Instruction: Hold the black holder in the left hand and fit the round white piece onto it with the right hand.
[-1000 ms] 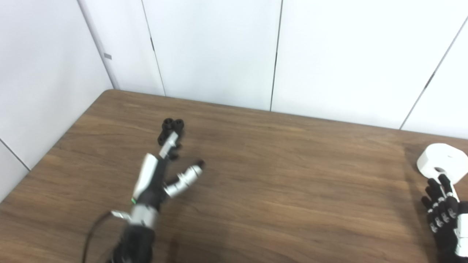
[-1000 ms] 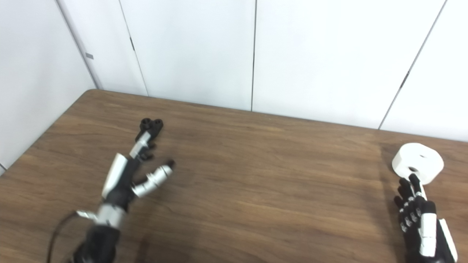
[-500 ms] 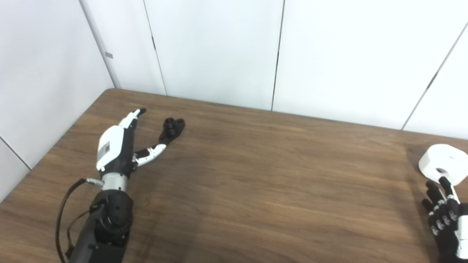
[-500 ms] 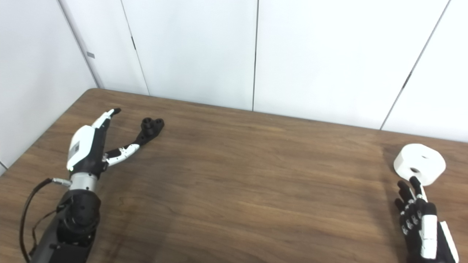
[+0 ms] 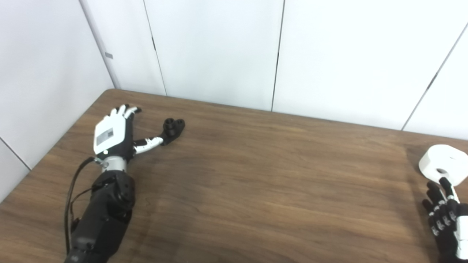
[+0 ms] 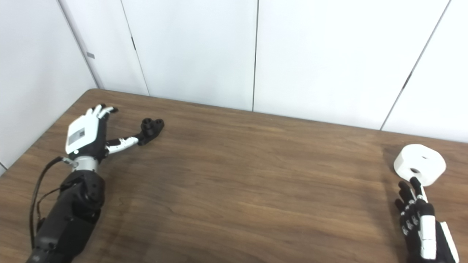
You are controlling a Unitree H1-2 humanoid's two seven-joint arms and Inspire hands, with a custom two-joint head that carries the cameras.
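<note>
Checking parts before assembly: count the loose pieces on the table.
2. The black holder lies far left by the left hand; the round white piece sits far right, just beyond the right hand.

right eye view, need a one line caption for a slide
Open left hand beside the black holder on the wooden table; open right hand just short of the round white piece.
</note>
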